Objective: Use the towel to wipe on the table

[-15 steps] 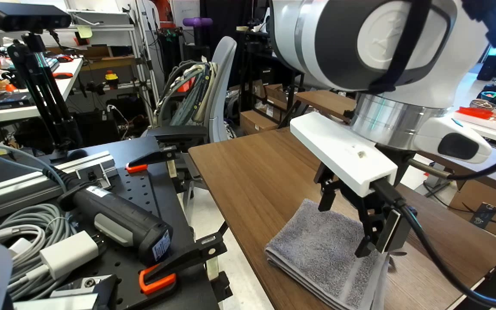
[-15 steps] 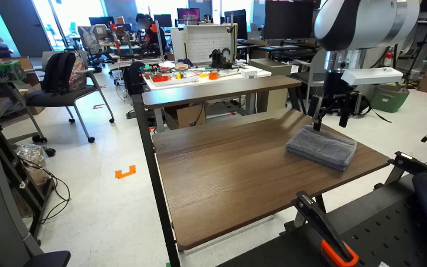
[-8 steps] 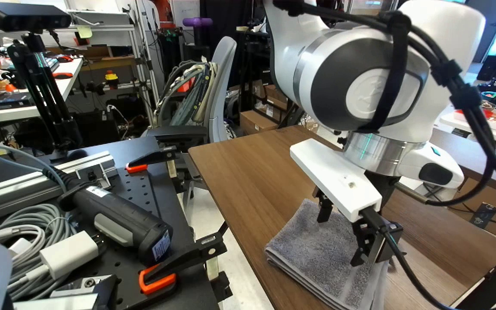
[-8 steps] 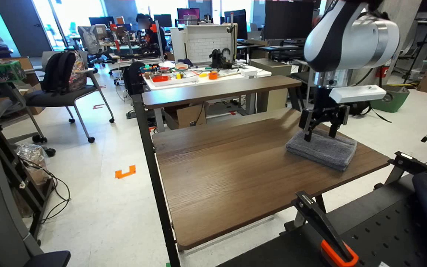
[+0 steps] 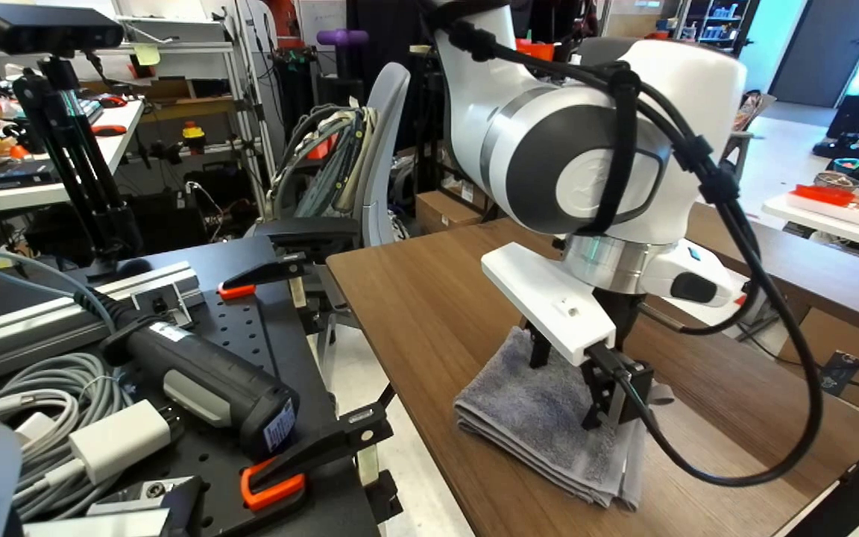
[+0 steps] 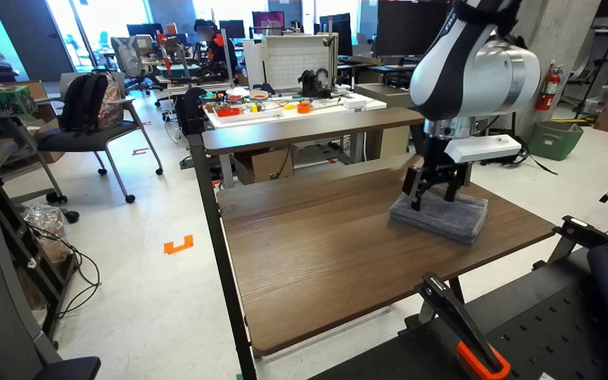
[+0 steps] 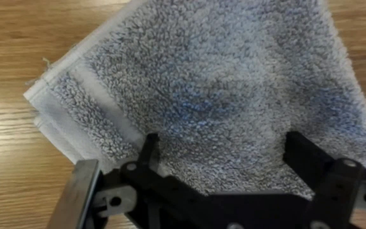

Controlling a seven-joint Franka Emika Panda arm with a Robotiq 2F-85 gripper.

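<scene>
- In an exterior view, the towel [image 6: 454, 215] lies folded, flat on the right part of the surface [image 6: 314, 248].
- The pincer [image 7: 222, 136] is spread, grasping nothing; its tips seem to rest on the towel.
- Probably light, soft, hardly slippery or fragile: pinch a thick fold, or press near the middle and slide.

1 twl [image 7: 218, 79], 1 tool [image 7: 222, 136] w/ 2 fingers [image 7: 308, 156], 2 clamps [image 5: 325, 447].
</scene>
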